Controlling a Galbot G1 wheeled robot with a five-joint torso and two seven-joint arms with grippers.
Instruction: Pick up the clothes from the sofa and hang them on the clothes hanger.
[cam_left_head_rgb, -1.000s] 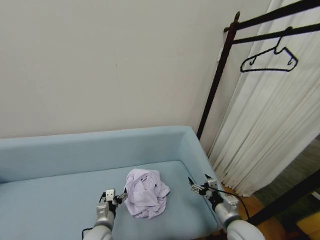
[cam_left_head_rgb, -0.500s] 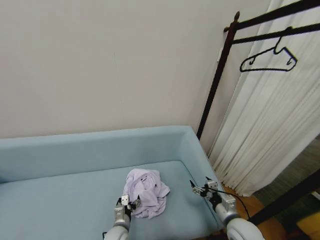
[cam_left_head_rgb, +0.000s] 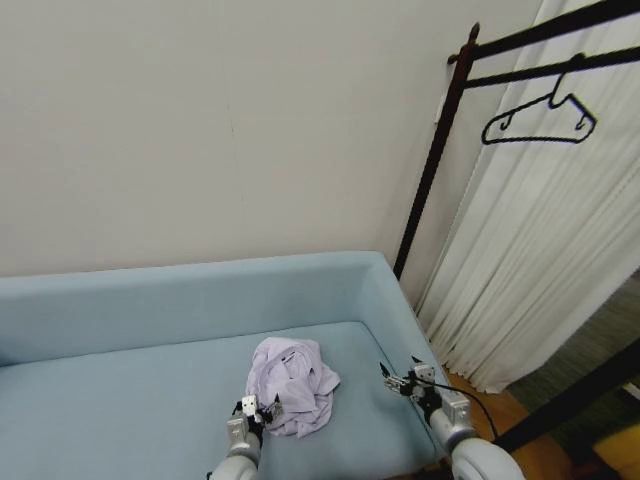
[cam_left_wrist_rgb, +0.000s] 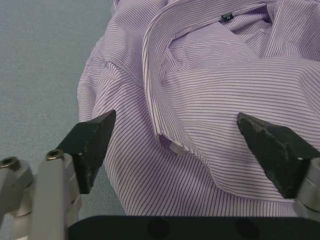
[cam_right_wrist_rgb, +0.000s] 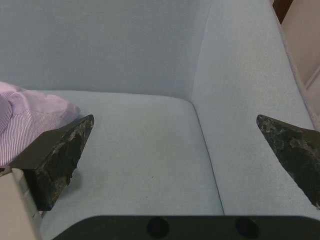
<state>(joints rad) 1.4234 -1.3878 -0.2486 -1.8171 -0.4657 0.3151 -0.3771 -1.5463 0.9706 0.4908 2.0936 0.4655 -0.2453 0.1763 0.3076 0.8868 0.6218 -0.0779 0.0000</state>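
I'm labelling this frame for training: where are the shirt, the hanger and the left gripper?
shirt (cam_left_head_rgb: 292, 385): head view, middle of the crumpled heap.
hanger (cam_left_head_rgb: 532, 141): head view, its bottom bar.
left gripper (cam_left_wrist_rgb: 175, 119): left wrist view, midway between its open fingertips.

Head view high above sofa (cam_left_head_rgb: 120, 300); wrist views low, close, shirt (cam_left_wrist_rgb: 200, 100) in both.

The left gripper (cam_left_wrist_rgb: 175, 122) and right gripper (cam_right_wrist_rgb: 175, 120) have black pointed fingers (cam_left_wrist_rgb: 92, 145) on round silver-grey arms (cam_left_head_rgb: 462, 438) with small screws (cam_left_wrist_rgb: 10, 162).
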